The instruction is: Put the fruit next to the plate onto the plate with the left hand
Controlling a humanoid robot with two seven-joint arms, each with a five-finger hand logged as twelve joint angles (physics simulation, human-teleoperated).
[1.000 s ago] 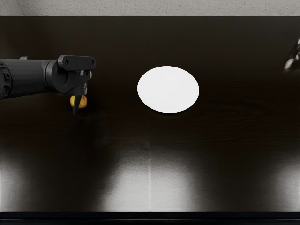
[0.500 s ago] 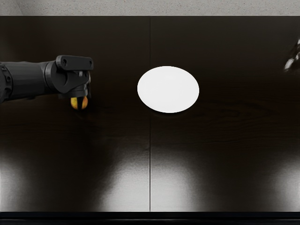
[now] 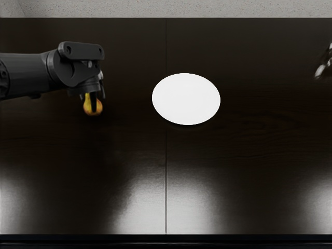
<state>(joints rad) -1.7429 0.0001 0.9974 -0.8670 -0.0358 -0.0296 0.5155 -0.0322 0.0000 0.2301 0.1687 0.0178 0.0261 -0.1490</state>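
Left hand [image 3: 83, 78] clenched on small yellow-orange fruit [image 3: 93, 107], well left of plate [image 3: 185, 98]; possibly clear of table [image 3: 233, 171], view unclear. Fruit likely light, pear-shaped, smooth, slippery: grip across its middle.

Dim, sharp; glare patches nr table [image 3: 249, 155] front

Open tabletop [image 3: 127, 104] btwn hand [image 3: 85, 78], plate [image 3: 185, 98] (wide)

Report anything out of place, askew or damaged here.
Nothing stands out. The white plate lies flat and unbroken on the table; left of it, the left hand grips the yellow-orange fruit. A bit of the right hand shows at the right edge.
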